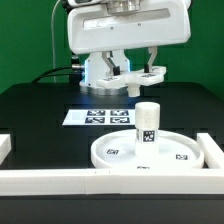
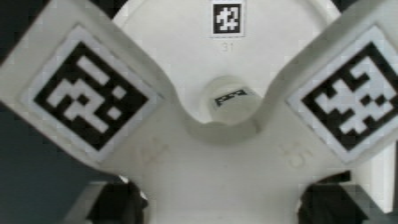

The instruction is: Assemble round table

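The white round disc [image 1: 150,152] lies on the black table near the front. The short cylindrical leg [image 1: 148,122] stands upright on its middle, with a tag on its side. My gripper [image 1: 127,72] is shut on the white cross-shaped foot piece [image 1: 135,78] and holds it in the air behind and above the leg, towards the exterior view's left. In the wrist view the foot piece [image 2: 196,130] fills the picture, its tagged arms spread out. It sits between my dark fingertips [image 2: 128,200] of the gripper [image 2: 226,205].
The marker board [image 1: 100,117] lies flat on the table behind the disc. White border bars run along the front left [image 1: 45,180] and the right [image 1: 212,150], close to the disc's rim. The robot's base [image 1: 100,72] stands at the back.
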`<action>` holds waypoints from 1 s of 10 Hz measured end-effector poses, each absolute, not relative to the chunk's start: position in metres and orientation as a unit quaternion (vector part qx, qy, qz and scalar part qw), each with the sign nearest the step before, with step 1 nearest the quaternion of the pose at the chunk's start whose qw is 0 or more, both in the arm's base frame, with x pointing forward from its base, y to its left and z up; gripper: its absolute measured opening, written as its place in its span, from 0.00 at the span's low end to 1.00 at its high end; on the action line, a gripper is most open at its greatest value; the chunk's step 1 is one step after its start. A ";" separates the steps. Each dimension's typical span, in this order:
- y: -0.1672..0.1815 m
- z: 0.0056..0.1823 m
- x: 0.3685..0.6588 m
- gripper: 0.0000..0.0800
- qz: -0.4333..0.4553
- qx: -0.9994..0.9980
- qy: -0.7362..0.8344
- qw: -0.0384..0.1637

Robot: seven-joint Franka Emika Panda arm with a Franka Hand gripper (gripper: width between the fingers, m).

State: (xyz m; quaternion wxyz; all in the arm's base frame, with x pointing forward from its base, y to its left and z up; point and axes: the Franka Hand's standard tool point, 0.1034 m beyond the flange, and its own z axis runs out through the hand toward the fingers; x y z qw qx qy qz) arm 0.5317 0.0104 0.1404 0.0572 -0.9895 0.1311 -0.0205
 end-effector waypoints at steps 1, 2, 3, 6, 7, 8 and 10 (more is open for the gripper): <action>0.011 0.140 0.532 0.54 -0.021 -0.990 0.131 0.057; 0.012 0.140 0.532 0.54 -0.017 -0.991 0.124 0.056; 0.017 0.140 0.538 0.54 0.003 -0.995 0.085 0.048; 0.025 0.139 0.556 0.54 0.025 -0.996 0.067 0.045; 0.025 0.138 0.555 0.54 0.027 -0.996 0.068 0.045; 0.025 0.137 0.555 0.54 0.027 -0.996 0.068 0.044; 0.032 0.135 0.555 0.54 0.027 -0.998 0.051 0.038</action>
